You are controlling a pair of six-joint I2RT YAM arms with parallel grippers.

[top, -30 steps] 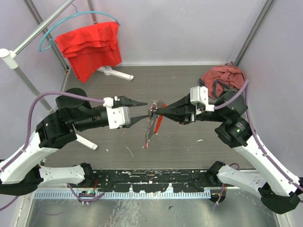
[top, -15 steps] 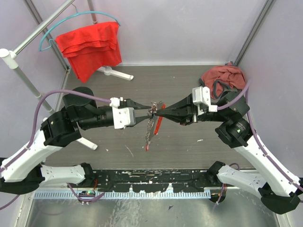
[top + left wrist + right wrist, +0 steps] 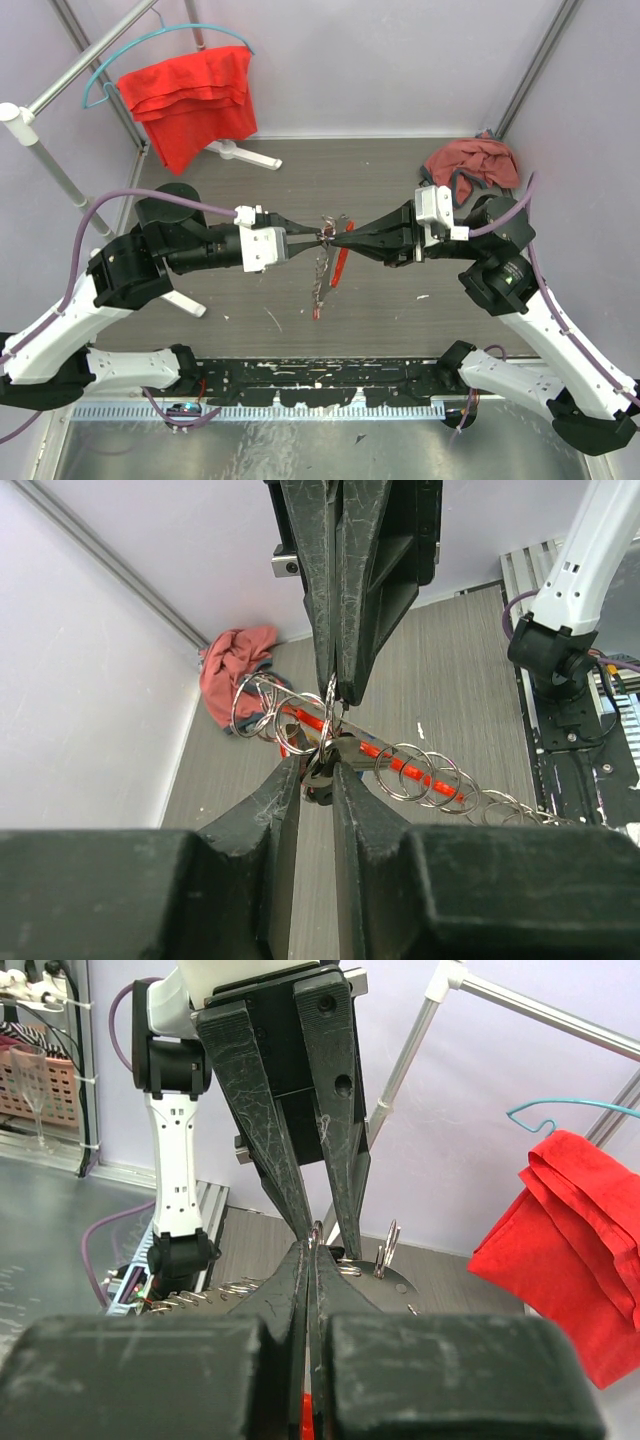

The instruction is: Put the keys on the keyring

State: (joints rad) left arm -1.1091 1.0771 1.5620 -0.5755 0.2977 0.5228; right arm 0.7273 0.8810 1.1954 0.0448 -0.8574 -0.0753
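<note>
The keyring (image 3: 326,232) hangs above the table between the two grippers. Its chain of silvery rings (image 3: 320,275) and its narrow red tag (image 3: 340,262) dangle below it. My right gripper (image 3: 338,236) is shut on one thin ring (image 3: 316,1232), seen edge-on at its tips (image 3: 314,1245). My left gripper (image 3: 316,238) meets it tip to tip. Its jaws (image 3: 318,768) stand narrowly apart, with a small dark piece and a ring (image 3: 322,778) between the pads. I cannot tell whether they press on it. I cannot pick out the keys among the metal pieces.
A red cloth (image 3: 190,100) hangs on a teal hanger at the back left, beside a white stand (image 3: 245,152) and a metal pole. A crumpled reddish cloth (image 3: 468,160) lies at the back right. A black rail (image 3: 320,372) runs along the near edge.
My left gripper is still at the keyring and its jaws have narrowed. My right gripper has drawn slightly right with the ring. The chain now hangs straighter.
</note>
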